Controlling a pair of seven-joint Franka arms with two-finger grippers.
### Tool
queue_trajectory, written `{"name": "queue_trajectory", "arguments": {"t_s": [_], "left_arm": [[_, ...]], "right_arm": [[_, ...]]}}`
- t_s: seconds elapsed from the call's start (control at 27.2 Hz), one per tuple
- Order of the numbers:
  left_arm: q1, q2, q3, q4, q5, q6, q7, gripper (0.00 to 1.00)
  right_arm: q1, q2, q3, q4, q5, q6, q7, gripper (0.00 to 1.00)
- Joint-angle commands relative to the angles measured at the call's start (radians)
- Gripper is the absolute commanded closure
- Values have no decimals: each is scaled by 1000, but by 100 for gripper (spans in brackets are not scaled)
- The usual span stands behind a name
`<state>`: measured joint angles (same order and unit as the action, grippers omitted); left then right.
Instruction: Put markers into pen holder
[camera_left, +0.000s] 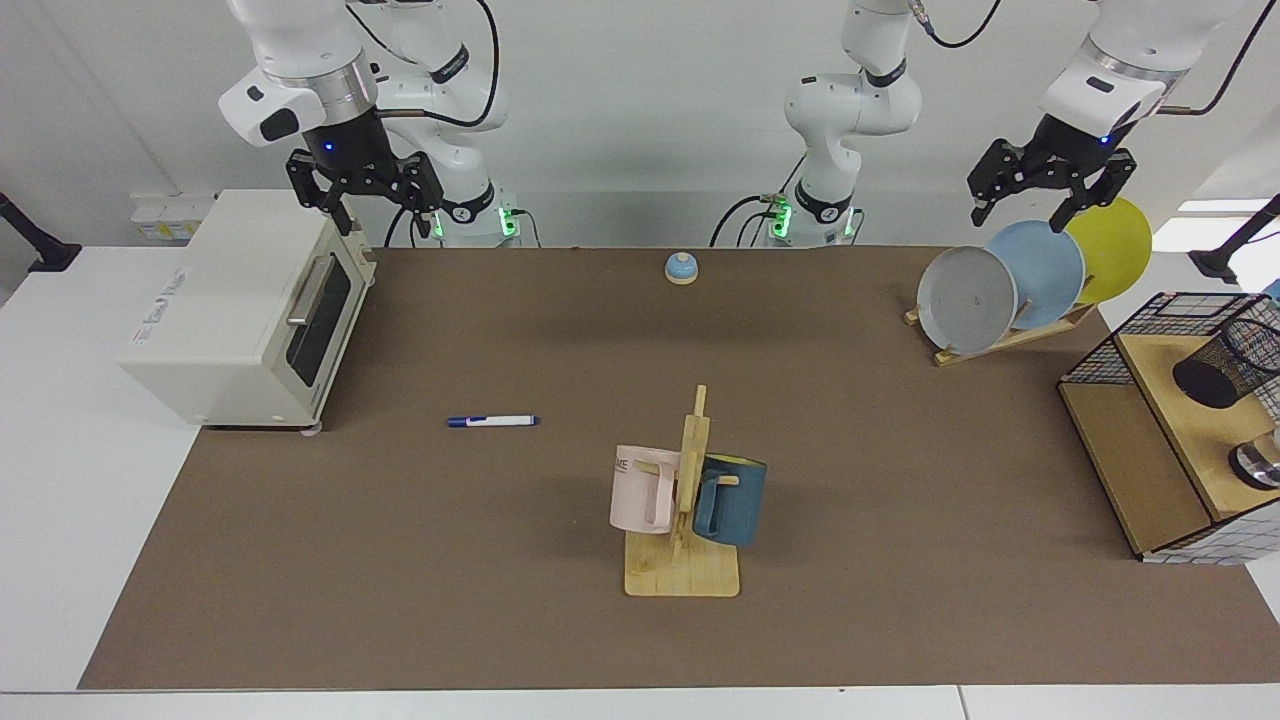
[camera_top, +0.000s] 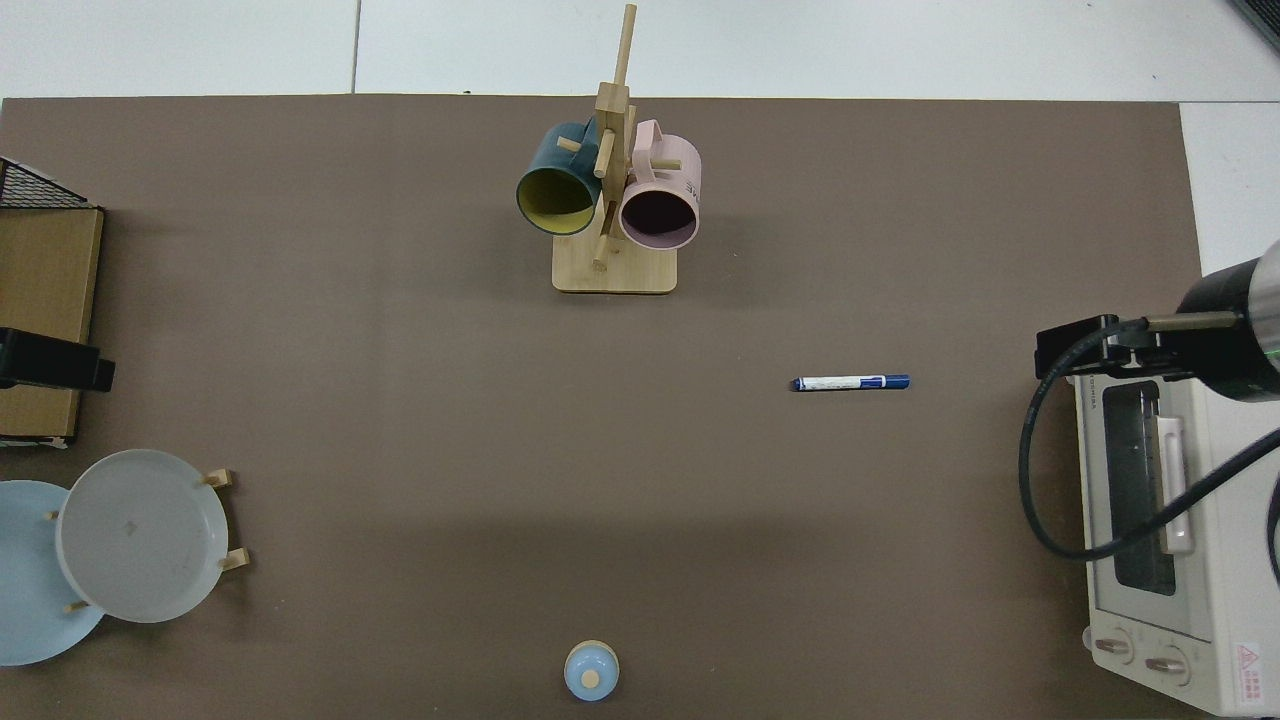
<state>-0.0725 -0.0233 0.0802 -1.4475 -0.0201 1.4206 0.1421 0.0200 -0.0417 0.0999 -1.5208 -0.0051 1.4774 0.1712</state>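
The marker (camera_left: 493, 421) lies crosswise on the table (camera_left: 400, 560), at five o'clock from the nearer right gripper (camera_left: 365, 195), fingers spread and empty.

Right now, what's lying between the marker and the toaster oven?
Nothing: in the top view only bare brown mat separates the marker from the toaster oven.

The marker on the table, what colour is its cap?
Blue, on a white marker; the top view shows it best.
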Motion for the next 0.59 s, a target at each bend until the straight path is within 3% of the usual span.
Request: {"name": "queue_trajectory", "arguments": {"t_s": [0.0,0.55], "left_arm": [[16,-12,-4,-8,-4,-6,5,0],[16,-13,-5,-8,-4,-20,-3,0]], "right_arm": [[-6,-17,7,-22,14,24,-19,0],[-14,-17,8,-22,30,31,-15,0]]}}
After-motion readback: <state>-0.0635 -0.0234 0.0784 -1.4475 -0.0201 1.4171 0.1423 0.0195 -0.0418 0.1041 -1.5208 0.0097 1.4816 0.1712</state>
